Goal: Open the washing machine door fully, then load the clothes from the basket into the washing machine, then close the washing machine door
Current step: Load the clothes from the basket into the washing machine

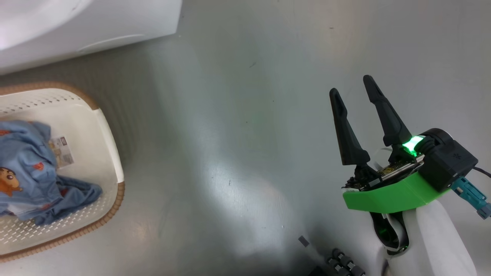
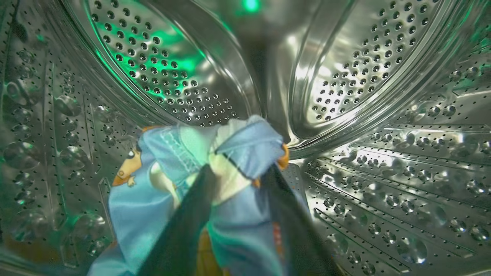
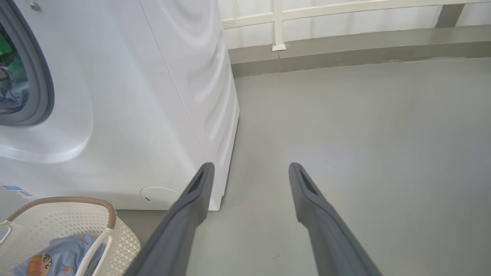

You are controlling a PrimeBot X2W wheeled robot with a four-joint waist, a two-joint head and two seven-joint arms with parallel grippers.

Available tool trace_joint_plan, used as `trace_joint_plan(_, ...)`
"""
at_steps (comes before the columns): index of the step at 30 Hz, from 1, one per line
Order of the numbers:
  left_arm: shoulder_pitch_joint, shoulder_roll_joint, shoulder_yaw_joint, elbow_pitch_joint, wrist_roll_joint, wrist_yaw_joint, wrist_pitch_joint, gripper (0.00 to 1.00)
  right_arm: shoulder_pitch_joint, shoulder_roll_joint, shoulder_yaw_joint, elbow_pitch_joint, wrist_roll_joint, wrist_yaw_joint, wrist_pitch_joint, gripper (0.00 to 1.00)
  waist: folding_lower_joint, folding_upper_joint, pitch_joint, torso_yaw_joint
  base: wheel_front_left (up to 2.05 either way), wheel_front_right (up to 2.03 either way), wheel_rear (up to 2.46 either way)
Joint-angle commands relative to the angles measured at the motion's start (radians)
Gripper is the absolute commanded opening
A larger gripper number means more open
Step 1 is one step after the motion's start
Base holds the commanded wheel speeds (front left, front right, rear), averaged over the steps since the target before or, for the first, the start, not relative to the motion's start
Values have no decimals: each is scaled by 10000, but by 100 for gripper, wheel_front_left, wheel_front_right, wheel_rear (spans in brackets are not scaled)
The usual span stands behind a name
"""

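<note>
Right, the washing machine (image 3: 134, 96) stands with its mouth open, and beside it on the floor (image 1: 245, 115) the basket (image 1: 109, 145) holds more of the clothes (image 1: 27, 168). Deep in the steel drum (image 2: 383, 172), one blue garment (image 2: 245, 145) is bunched between the parted fingers of my left gripper (image 2: 239, 168); whether they grip it I cannot tell. I'd spread them fully, let the cloth drop (well clear of the gasket (image 3: 46, 88)), then back straight out. My right gripper (image 1: 351, 86) hangs wide apart over the floor.

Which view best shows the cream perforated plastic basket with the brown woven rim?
The head view: it looks down into the basket, showing rim, perforated floor, paper label and light blue clothes inside. The right wrist view catches one corner with a handle. The left wrist view faces the steel drum.
</note>
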Motion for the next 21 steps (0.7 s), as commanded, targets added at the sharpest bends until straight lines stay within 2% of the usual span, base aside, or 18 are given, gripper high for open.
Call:
trace_joint_plan(1, 239, 445, -12, -175, -60, -101, -66, 100, 135, 18, 225, -180, 145, 16, -72, 100, 0, -1, -79, 53, 0, 0, 0)
trace_joint_plan(14, 1852, 58, -177, -356, -165, 14, -1483, 100, 407, 18, -92, -112, -55, 16, -72, 100, 0, -1, -847, 549, 0, 0, 0)
trace_joint_plan(21, 3683, -265, 179, -1661, -430, 452, -2047, 100, 614, 18, -165, -42, -214, 16, -72, 100, 0, -1, -1387, 958, 0, 0, 0)
